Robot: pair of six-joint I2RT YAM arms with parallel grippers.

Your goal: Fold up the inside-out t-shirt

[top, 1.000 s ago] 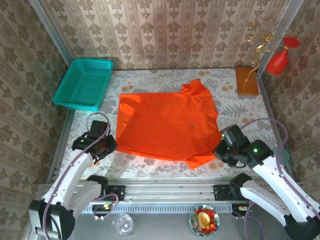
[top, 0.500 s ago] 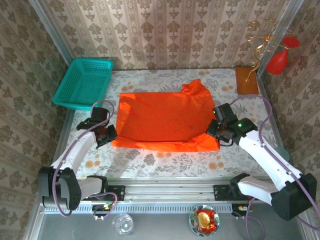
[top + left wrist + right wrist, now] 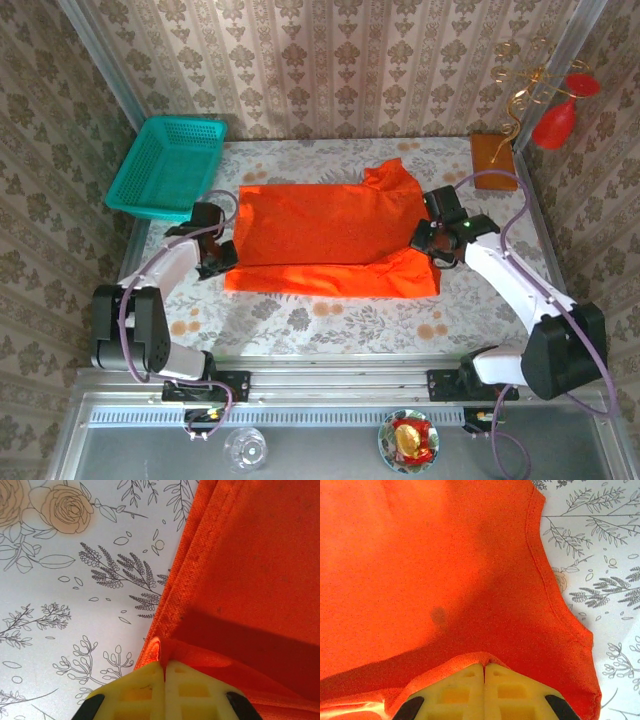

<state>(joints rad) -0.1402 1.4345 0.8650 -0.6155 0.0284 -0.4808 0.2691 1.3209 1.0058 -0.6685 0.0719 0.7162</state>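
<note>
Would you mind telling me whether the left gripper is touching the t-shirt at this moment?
Touching. The left wrist view shows the left gripper shut, with a small fold at the edge of the t-shirt pinched between its fingertips.

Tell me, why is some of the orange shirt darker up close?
Left wrist view: the raised edge pinched in the jaws shades a band of the t-shirt; right wrist view: a similar shadow lies just above the jaws; top view: strong light, the shirt glows bright.
</note>
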